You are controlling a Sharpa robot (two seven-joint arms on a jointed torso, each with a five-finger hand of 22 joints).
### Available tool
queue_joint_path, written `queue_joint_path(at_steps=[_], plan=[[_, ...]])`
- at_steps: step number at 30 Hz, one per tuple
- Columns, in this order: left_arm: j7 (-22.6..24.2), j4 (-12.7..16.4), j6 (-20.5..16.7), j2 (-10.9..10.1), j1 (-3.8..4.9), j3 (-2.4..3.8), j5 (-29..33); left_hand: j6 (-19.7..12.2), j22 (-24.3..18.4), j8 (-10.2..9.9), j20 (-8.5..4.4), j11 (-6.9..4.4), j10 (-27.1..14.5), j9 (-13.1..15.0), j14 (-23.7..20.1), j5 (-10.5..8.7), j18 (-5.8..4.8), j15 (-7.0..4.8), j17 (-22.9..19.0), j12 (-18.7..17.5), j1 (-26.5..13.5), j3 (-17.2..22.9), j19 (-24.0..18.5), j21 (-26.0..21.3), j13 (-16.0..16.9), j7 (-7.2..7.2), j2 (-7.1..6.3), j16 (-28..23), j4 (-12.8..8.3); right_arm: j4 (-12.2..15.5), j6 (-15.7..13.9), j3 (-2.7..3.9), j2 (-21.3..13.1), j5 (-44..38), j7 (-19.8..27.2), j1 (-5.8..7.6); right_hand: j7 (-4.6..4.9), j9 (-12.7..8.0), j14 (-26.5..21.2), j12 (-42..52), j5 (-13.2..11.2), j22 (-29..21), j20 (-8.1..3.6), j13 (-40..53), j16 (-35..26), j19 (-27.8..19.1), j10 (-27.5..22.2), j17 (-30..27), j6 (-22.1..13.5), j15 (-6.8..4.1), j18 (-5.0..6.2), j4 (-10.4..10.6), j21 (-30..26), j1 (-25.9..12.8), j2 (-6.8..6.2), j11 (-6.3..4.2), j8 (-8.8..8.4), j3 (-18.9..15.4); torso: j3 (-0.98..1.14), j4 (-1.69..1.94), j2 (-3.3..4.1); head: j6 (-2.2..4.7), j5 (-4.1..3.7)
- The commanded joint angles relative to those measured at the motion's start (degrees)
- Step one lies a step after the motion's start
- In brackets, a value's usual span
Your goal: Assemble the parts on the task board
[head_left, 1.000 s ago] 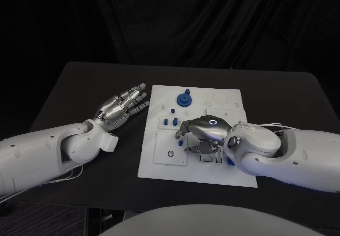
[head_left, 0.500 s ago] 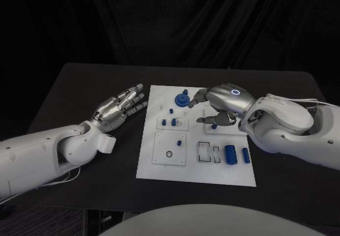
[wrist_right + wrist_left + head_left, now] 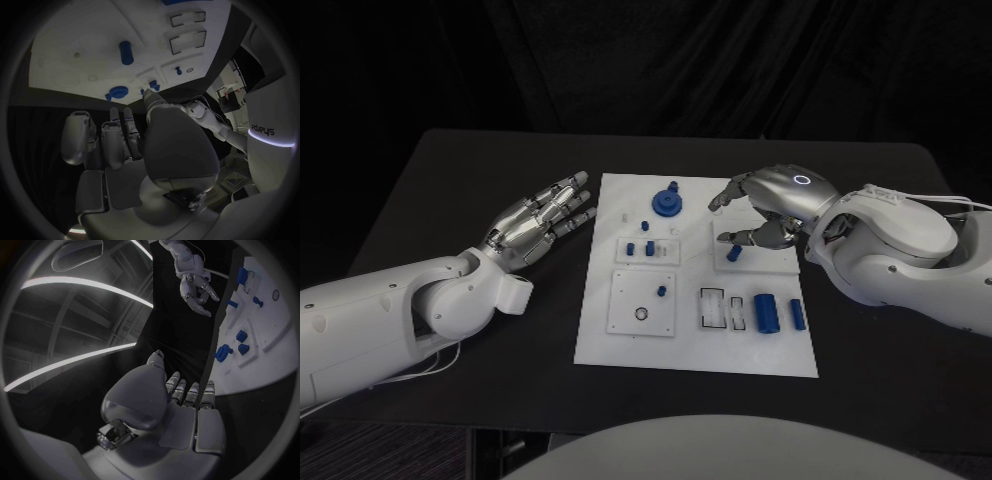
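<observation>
The white task board (image 3: 692,348) lies in the middle of the black table. On it are a round blue part (image 3: 669,204) at the far side, several small blue pieces (image 3: 640,248) near its left middle, a blue peg (image 3: 734,253) at the far right and two blue cylinders (image 3: 766,312) at the near right. My right hand (image 3: 769,206) hovers over the board's far right with its fingers apart, holding nothing. In the right wrist view the peg (image 3: 127,52) stands clear of the fingers (image 3: 114,136). My left hand (image 3: 545,216) hovers open just left of the board.
The left wrist view shows my left hand (image 3: 181,410), the board's edge (image 3: 262,340) with blue pieces (image 3: 240,335), and my right hand (image 3: 195,284) beyond. Bare black table (image 3: 473,170) surrounds the board on all sides.
My right hand has moved from the board's near middle to its far right. The blue peg now shows on the board by its fingertips. The left hand stayed put.
</observation>
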Motion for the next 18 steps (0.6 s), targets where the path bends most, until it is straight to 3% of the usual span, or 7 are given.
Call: queue_joint_path(at_steps=[1,7,9,10,11,13,18], plan=[[0.57,0.18,0.13,0.11,-0.09,0.05,0.21,0.25,0.07,0.26,0.33,0.52,-0.05,0.06,-0.05,0.4,0.1,0.29,-0.07,0.39,0.57,0.01,0.08,0.13,0.09,0.26,0.04,-0.08,-0.48,-0.02,1.2,0.0,-0.24,0.34,-2.46,-0.75,0.31,-0.37,1.62,-0.03,0.1,10.45,0.31,-0.47,0.57,0.49,1.81,1.89,0.16,0.62,-0.93,-0.1,0.86,-1.44,-0.04,-0.11,-0.42,-0.21,0.06,0.15,0.2,0.0,-0.3],[0.54,0.21,0.11,0.04,-0.09,0.05,0.21,0.25,0.07,0.26,0.33,0.52,-0.05,0.06,-0.05,0.4,0.1,0.29,-0.07,0.39,0.57,0.01,0.08,0.13,0.09,0.26,0.04,-0.08,-0.48,-0.23,1.7,0.0,-0.37,0.86,-2.06,-1.92,1.4,-1.13,1.86,-1.08,0.0,10.56,0.74,-1.58,0.8,0.73,4.81,2.1,0.53,0.99,-1.0,-0.16,1.48,-2.18,-0.31,-0.11,-0.83,0.08,0.06,0.04,0.04,0.0,-0.2],[0.58,0.21,0.13,0.03,-0.1,0.05,0.21,0.24,0.07,0.27,0.33,0.52,-0.06,0.06,-0.05,0.44,0.1,0.29,-0.07,0.41,0.58,0.02,0.08,0.13,0.09,0.26,0.06,-0.08,-0.5,-0.4,1.92,0.0,-0.36,1.28,-1.8,-2.25,2.13,-1.35,1.84,-1.64,-0.11,10.54,0.81,-1.99,0.74,0.71,5.77,1.97,0.98,1.01,-0.98,-0.18,1.5,-2.16,-0.26,-0.13,-0.8,0.2,0.05,0.05,0.06,0.0,-0.22],[0.61,0.21,0.13,0.03,-0.1,0.05,0.21,0.24,0.06,0.27,0.34,0.52,-0.06,0.06,-0.05,0.47,0.1,0.29,-0.07,0.42,0.58,0.03,0.09,0.13,0.09,0.25,0.07,-0.07,-0.51,-0.53,2.04,0.0,-0.36,1.68,-1.59,-2.52,3.39,-1.47,1.73,-2.2,-0.32,10.48,0.83,-2.35,0.56,0.59,6.57,1.66,1.59,1.0,-0.93,-0.16,1.32,-2.16,-0.24,-0.17,-0.64,0.25,0.04,0.07,0.08,0.0,-0.22],[0.62,0.21,0.13,0.03,-0.1,0.05,0.21,0.26,0.1,0.28,0.34,0.52,-0.06,0.06,-0.04,0.47,0.1,0.29,-0.07,0.43,0.58,0.03,0.1,0.14,0.09,0.25,0.07,-0.07,-0.51,-0.57,2.08,0.0,-0.37,1.81,-1.51,-2.63,3.39,-1.47,1.73,-2.2,-0.32,10.48,0.83,-2.35,0.56,0.59,6.57,1.66,1.59,1.0,-0.93,-0.16,1.32,-2.16,-0.24,-0.17,-0.64,0.25,0.04,0.07,0.1,0.0,-0.22],[0.63,0.22,0.15,0.03,-0.1,0.05,0.21,0.24,0.14,0.27,0.34,0.52,-0.06,0.06,-0.04,0.47,0.1,0.29,-0.07,0.43,0.57,0.02,0.12,0.15,0.09,0.25,0.06,-0.07,-0.51,-0.66,2.21,0.0,-0.39,2.13,-1.28,-3.0,4.44,-1.55,1.73,-2.71,-0.37,10.45,0.87,-2.67,0.56,0.53,7.44,1.62,2.24,1.06,-0.91,-0.22,1.27,-1.95,-0.1,-0.13,-0.46,0.38,0.06,0.09,0.12,0.0,-0.25],[0.62,0.19,0.2,0.07,-0.12,0.05,0.21,0.24,0.09,0.28,0.33,0.52,-0.06,0.06,-0.04,0.47,0.1,0.29,-0.07,0.43,0.56,0.01,0.1,0.14,0.09,0.26,0.05,-0.07,-0.51,-0.81,2.54,0.0,-0.42,2.44,-1.21,-3.62,4.66,-1.62,1.7,-2.93,-0.47,10.42,0.81,-2.81,0.52,0.46,9.32,1.52,2.96,0.9,-0.88,-0.37,1.23,-1.36,0.14,-0.38,-0.27,0.58,0.06,0.05,0.03,0.0,-0.29]])
